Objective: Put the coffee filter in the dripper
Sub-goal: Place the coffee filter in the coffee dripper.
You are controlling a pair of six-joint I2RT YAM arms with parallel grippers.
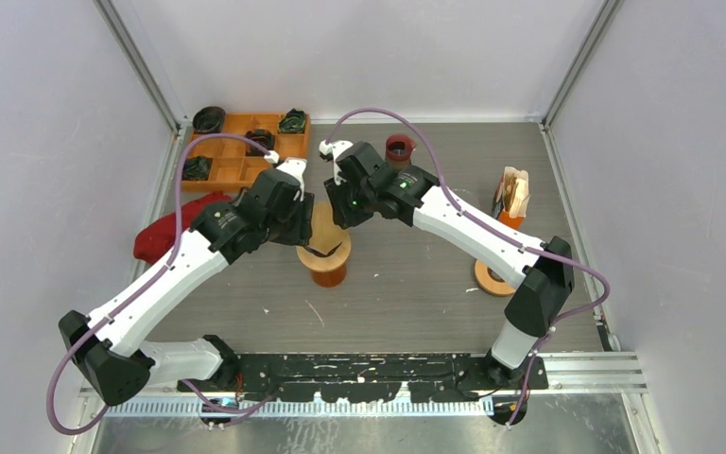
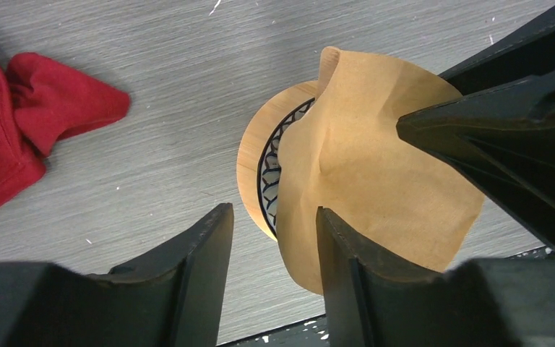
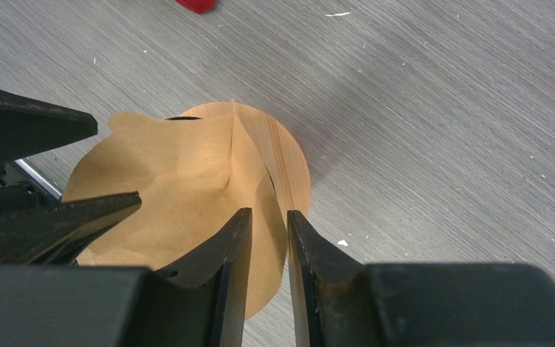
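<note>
The brown paper coffee filter (image 2: 376, 173) lies crumpled over the dripper (image 2: 254, 155), a wooden ring with a blue patterned inside; it hides most of the opening. From above, the filter (image 1: 324, 227) and dripper (image 1: 327, 270) sit mid-table between both grippers. My left gripper (image 2: 271, 242) is open, with the filter's near edge just inside its right finger (image 2: 347, 267). My right gripper (image 3: 267, 224) stands over the filter's (image 3: 173, 173) other side, with a narrow gap between its fingers and a filter fold below the gap. In the top view the left gripper (image 1: 302, 225) and right gripper (image 1: 342, 214) flank the dripper.
A red cloth (image 1: 165, 236) lies left of the dripper, also in the left wrist view (image 2: 22, 130). An orange tray (image 1: 246, 170) with dark items stands at the back left. A dark red cup (image 1: 399, 148), a filter holder (image 1: 512, 194) and a wooden ring (image 1: 492, 277) are to the right.
</note>
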